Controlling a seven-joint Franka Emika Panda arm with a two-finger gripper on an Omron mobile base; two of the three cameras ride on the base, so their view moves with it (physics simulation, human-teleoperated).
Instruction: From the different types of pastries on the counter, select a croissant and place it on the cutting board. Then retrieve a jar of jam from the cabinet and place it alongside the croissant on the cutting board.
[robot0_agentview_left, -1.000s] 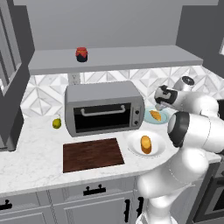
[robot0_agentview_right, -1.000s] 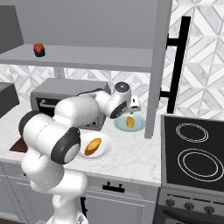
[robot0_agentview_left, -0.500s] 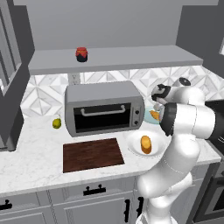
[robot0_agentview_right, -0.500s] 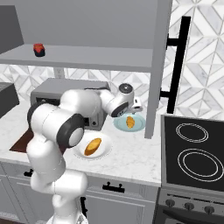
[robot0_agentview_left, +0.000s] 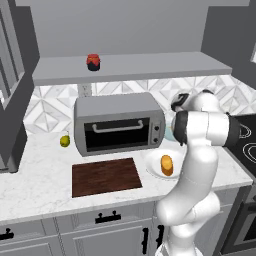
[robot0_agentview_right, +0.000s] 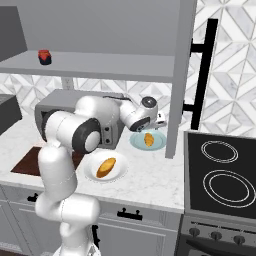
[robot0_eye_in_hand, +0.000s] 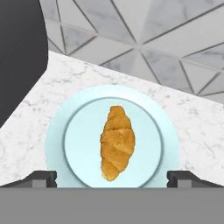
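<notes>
The pincer (robot0_eye_in_hand: 112, 177) hangs wide open, holding nothing. The croissant (robot0_eye_in_hand: 117, 143) lies just ahead between its tips, on a pale blue plate (robot0_eye_in_hand: 56, 144) on the tabletop (robot0_eye_in_hand: 192, 131).

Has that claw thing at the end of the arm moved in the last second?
Yes. The gripper has eased closer to the croissant on its pale blue plate, beside the toaster oven, and hangs open just above it.
</notes>
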